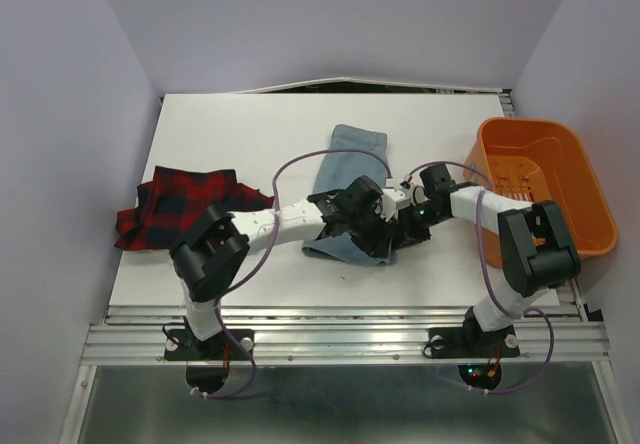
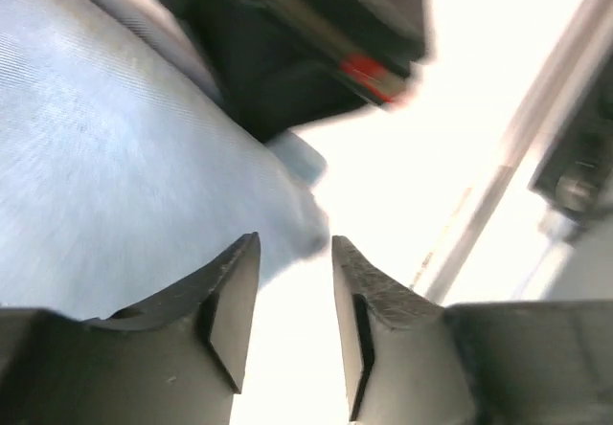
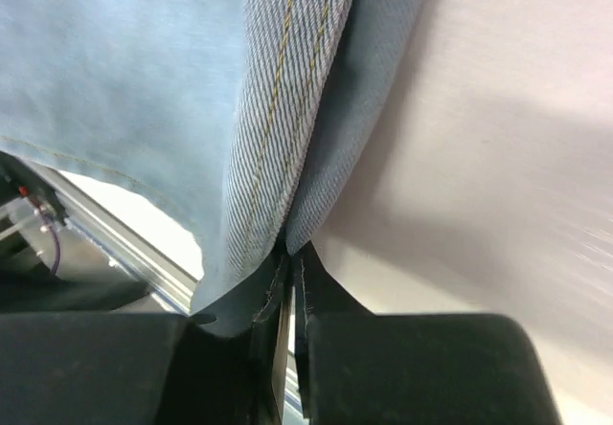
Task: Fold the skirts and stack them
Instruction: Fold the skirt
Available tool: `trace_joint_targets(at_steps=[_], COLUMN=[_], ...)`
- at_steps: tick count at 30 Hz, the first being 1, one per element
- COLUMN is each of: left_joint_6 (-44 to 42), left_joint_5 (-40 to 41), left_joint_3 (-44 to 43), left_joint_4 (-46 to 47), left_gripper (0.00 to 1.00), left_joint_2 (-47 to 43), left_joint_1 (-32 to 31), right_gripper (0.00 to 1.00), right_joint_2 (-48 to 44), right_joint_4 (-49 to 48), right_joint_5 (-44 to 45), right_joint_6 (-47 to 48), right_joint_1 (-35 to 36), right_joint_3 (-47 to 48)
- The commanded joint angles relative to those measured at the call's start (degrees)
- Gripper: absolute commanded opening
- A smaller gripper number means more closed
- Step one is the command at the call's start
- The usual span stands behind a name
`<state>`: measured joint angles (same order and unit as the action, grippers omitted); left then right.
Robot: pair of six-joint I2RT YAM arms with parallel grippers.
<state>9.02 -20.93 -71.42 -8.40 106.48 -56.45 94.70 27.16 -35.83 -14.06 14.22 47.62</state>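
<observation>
The light blue denim skirt (image 1: 347,159) lies at the table's middle, its near end bunched under both grippers. My right gripper (image 1: 398,232) is shut on a stitched denim edge (image 3: 278,109), which runs into its closed jaws (image 3: 292,257). My left gripper (image 1: 372,242) is open and empty (image 2: 295,253), with the denim (image 2: 115,176) just beside its left finger (image 2: 235,301). The red-and-black plaid skirt (image 1: 175,204) lies crumpled at the table's left edge. The white skirt is not in view.
An orange plastic tub (image 1: 590,199) stands at the right edge of the table, next to the right arm. The two wrists are close together over the denim's near end. The metal rail (image 1: 350,329) runs along the table's near edge.
</observation>
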Motion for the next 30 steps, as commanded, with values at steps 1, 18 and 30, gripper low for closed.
trace_joint_targets(at_steps=[1, 18, 30], left_joint_6=[-2.9, -17.7, -18.2], left_joint_5=[-4.4, -22.0, -14.1], left_joint_3=[0.6, 14.3, 13.4], left_joint_4=[-1.0, -5.3, -4.9], left_gripper=[0.51, 0.35, 0.14], left_joint_2=[-11.7, -19.0, -0.4], left_joint_1=[1.6, 29.4, 31.3], right_gripper=[0.1, 0.47, 0.39], right_joint_2=[-4.2, -2.9, 9.4], right_joint_4=[8.3, 11.4, 8.5], right_joint_5=[6.1, -7.2, -7.2], right_joint_6=[5.2, 6.6, 12.1], right_joint_1=[-0.7, -0.7, -0.2], right_joint_3=[6.8, 20.1, 11.5])
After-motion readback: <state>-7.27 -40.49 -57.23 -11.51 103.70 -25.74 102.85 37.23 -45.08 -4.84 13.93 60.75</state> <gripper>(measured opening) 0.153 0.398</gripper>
